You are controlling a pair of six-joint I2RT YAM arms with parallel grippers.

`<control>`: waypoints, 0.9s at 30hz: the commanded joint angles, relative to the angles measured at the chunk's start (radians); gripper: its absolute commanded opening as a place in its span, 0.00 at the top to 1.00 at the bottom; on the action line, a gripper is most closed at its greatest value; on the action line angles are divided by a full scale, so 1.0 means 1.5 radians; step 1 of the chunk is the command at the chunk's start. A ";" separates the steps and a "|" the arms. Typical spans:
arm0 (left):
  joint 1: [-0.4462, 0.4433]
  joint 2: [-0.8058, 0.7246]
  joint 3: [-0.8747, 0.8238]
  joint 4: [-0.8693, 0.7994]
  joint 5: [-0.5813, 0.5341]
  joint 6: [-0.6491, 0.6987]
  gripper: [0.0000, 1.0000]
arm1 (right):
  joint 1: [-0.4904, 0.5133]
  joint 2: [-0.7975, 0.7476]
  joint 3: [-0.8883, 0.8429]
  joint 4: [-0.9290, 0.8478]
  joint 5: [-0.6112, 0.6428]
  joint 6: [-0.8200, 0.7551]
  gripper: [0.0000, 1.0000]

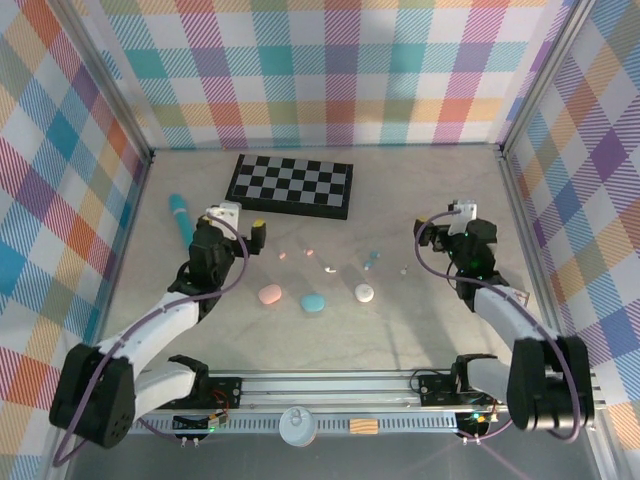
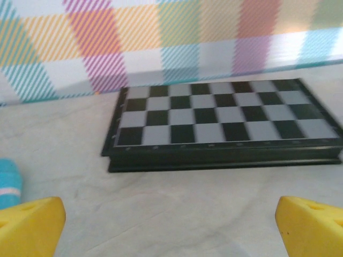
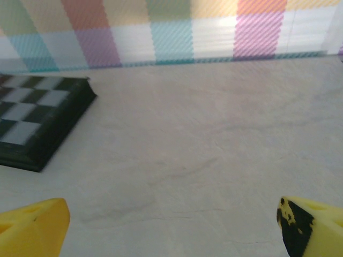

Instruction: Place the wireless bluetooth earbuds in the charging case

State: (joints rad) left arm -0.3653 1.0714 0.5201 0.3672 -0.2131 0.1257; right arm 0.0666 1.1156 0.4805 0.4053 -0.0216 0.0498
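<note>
Earbuds [image 1: 330,268]: tiny pink, white and blue pieces in a loose row across mid-frame of the overhead view, too small to read a long axis. Pink case [image 1: 270,294], blue case [image 1: 313,303] and white case [image 1: 364,293]: lined up just below that row; whether the lids are open, you cannot tell. Left gripper [image 2: 170,230]: fingers wide apart, empty, nearest the row's left end, which lies to its lower right. Right gripper [image 3: 172,230]: likewise spread and empty, near the right end. The left faces the chessboard [image 1: 292,185] at the upper centre, the right bare table, both away from the earbuds. Teal stick [image 1: 182,218]: far left, no obstruction.
</note>
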 commanded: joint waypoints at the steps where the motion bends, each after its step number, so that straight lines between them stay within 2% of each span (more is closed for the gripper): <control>1: -0.065 -0.053 0.037 -0.163 -0.019 0.005 0.00 | 0.034 -0.069 0.026 -0.097 -0.030 0.058 0.01; 4: -0.100 -0.082 0.055 -0.233 0.005 -0.049 0.00 | 0.092 -0.113 0.034 -0.149 -0.030 0.086 0.01; 7: -0.125 -0.091 0.065 -0.267 0.033 -0.113 0.00 | 0.177 -0.138 0.048 -0.236 0.012 0.101 0.01; 9: -0.137 -0.088 0.069 -0.282 0.060 -0.149 0.00 | 0.223 -0.145 0.056 -0.303 0.033 0.153 0.01; 14: -0.181 -0.079 0.040 -0.240 0.076 -0.191 0.00 | 0.351 -0.119 0.088 -0.484 0.099 0.326 0.01; 17: -0.192 -0.067 0.028 -0.217 0.080 -0.184 0.00 | 0.413 -0.078 0.100 -0.536 0.117 0.354 0.01; 20: -0.199 -0.060 0.027 -0.210 0.084 -0.178 0.00 | 0.418 0.007 0.159 -0.623 0.065 0.300 0.01; 27: -0.206 -0.087 0.022 -0.232 0.051 -0.163 0.00 | 0.445 0.235 0.350 -0.824 0.065 0.078 0.01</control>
State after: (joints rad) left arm -0.6640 0.9798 0.5678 0.0128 -0.1093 -0.1230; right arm 0.7067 1.3975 0.9203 -0.6342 0.0841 0.3477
